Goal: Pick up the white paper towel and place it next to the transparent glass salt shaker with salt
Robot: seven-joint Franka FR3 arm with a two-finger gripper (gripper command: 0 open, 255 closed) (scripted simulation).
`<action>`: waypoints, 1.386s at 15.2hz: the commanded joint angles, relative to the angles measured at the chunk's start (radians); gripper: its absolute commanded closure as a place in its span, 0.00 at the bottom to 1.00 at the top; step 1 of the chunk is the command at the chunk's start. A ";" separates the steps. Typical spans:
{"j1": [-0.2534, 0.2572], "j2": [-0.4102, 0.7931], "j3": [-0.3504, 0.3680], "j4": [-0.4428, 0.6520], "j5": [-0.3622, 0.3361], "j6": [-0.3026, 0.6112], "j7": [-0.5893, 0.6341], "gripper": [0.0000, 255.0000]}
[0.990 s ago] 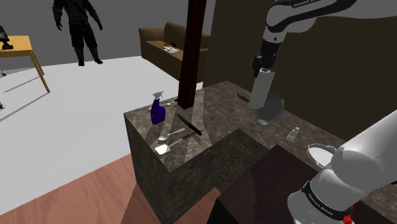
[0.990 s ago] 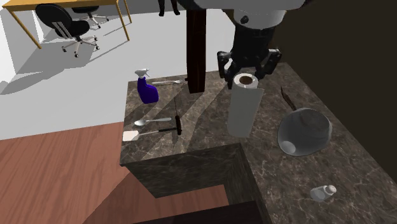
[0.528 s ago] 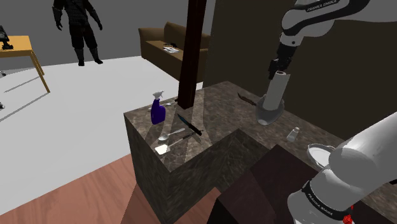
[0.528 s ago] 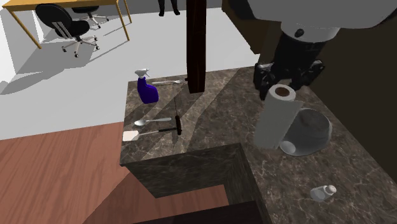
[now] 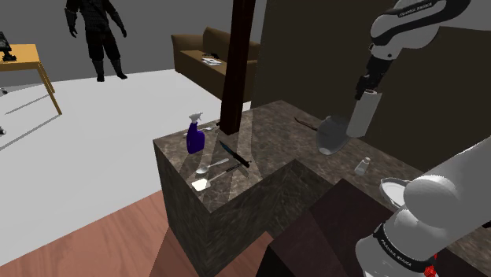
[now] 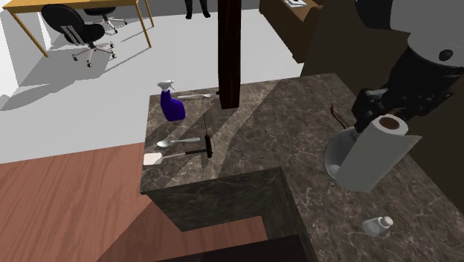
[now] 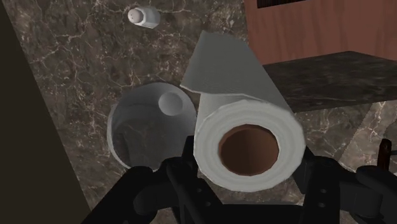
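A white paper towel roll point(image 5: 364, 116) with a brown core hangs tilted above the dark marble counter point(image 5: 267, 134), and my gripper point(image 5: 368, 85) is shut on its top end. In the second exterior view the roll point(image 6: 375, 152) sits under the gripper point(image 6: 384, 115), overlapping a glass bowl point(image 6: 340, 155). The wrist view has the black fingers clasping the roll point(image 7: 242, 121) from both sides, gripper point(image 7: 248, 164). The small salt shaker point(image 5: 362, 165) lies on the counter beyond the bowl point(image 7: 149, 124), apart from the roll; it also appears as the shaker point(image 6: 378, 225) and the shaker point(image 7: 141, 16).
A purple spray bottle point(image 5: 195, 138), a black knife point(image 5: 234, 154), a spoon and a white spatula point(image 5: 200, 183) lie at the counter's far corner. A dark post point(image 5: 236, 63) rises beside them. A white bowl point(image 5: 396, 189) sits near the arm's base. Another dark knife point(image 6: 337, 114) lies behind the glass bowl.
The gripper has carried the roll toward the shoulder view's right, past the glass bowl, and the roll now leans more. Nothing on the counter has moved.
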 commanded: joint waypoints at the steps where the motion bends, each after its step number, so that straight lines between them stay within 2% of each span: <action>1: -0.020 0.020 -0.033 0.026 0.006 -0.004 -0.058 1.00; 9: -0.104 0.140 -0.155 0.154 0.068 -0.016 -0.291 1.00; 21: -0.108 0.188 -0.159 0.039 0.095 0.141 -0.309 1.00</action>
